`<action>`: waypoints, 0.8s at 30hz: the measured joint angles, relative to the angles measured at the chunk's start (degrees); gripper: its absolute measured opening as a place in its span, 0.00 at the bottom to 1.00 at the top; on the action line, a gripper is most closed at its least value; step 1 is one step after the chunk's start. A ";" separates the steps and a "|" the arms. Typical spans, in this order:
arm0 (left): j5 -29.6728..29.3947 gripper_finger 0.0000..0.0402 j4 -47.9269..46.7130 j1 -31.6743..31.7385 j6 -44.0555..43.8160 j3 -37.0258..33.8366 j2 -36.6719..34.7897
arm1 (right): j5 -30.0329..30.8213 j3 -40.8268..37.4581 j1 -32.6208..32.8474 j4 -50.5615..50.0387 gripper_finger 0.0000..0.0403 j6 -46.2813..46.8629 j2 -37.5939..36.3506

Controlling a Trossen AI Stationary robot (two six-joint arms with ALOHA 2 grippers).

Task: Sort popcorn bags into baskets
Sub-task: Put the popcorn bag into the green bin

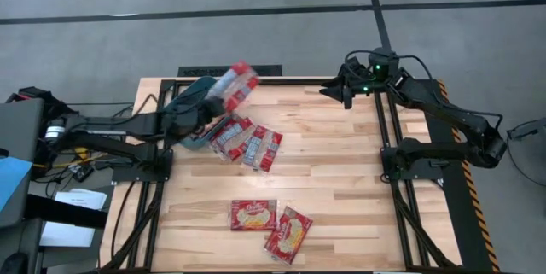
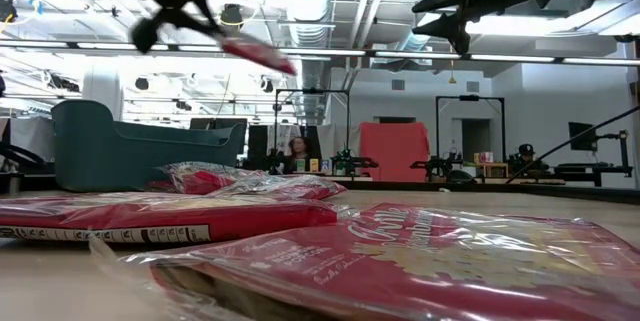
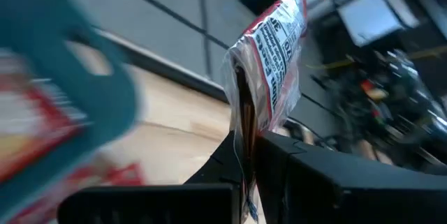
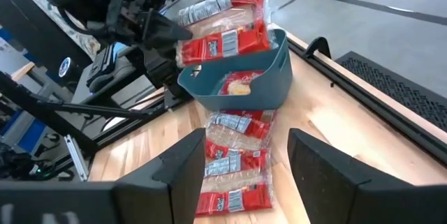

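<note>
On the wooden table (image 1: 341, 180), left tool (image 3: 244, 175) clamped on popcorn bag (image 3: 269, 56); right tool (image 4: 244, 161) apart.

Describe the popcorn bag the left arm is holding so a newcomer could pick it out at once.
Find the teal bin at the far left corner of the wooden table. Just above its rim, the left gripper pinches one red popcorn bag by its edge. It is the only packet held in the air; the others lie flat on the table or inside the bin.

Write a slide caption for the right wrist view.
Left pincer holds a popcorn bag above the teal bin; right pincer waits open.
</note>
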 joint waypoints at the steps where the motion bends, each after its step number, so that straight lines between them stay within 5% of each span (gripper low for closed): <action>1: -1.01 0.00 -3.28 -0.39 -2.19 0.00 -1.16 | 0.01 0.00 0.00 -0.01 0.55 -0.43 0.00; 12: 0.20 0.00 -31.60 -1.72 -20.52 -0.04 -5.58 | 0.05 0.00 -0.02 -0.05 0.55 -1.15 0.02; 24: 5.40 0.00 -38.88 -1.37 -32.85 -6.31 -5.56 | 0.13 0.00 -0.02 -2.34 0.53 -2.23 0.04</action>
